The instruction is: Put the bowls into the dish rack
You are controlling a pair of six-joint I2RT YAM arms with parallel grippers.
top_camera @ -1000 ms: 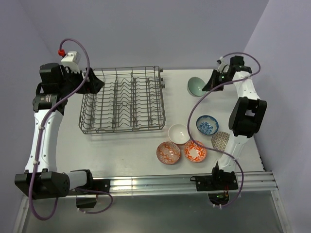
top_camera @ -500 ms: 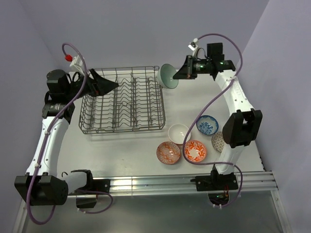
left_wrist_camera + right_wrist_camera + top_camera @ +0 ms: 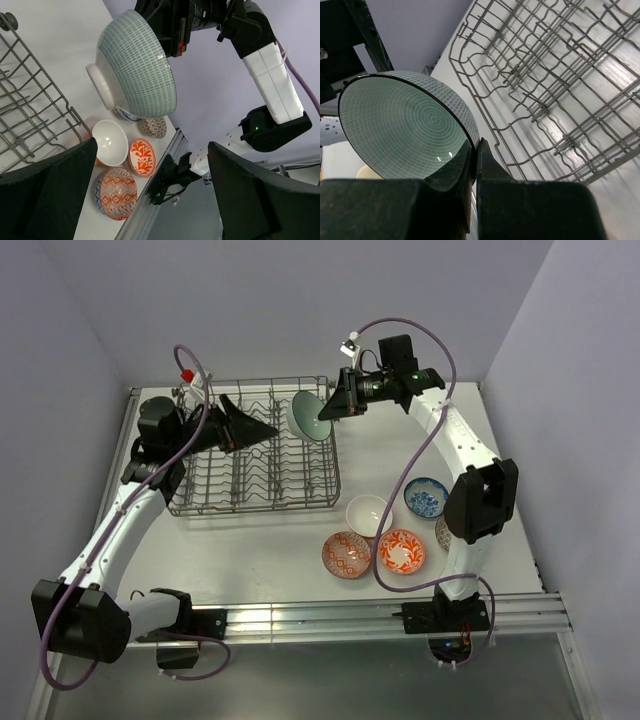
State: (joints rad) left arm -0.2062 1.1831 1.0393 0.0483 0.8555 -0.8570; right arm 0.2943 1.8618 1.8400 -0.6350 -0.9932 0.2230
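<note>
Item: pale green bowl, ceramic, likely rigid, slick, chippable. The right tool is pinching its rim, holding it tilted over the right end of the dish rack, toward the far edge of the bench; the left tool is gaping, empty.

No text, label, brand, number or sign can be read in any view. The green bowl carries only a fine grid pattern, no lettering.
</note>
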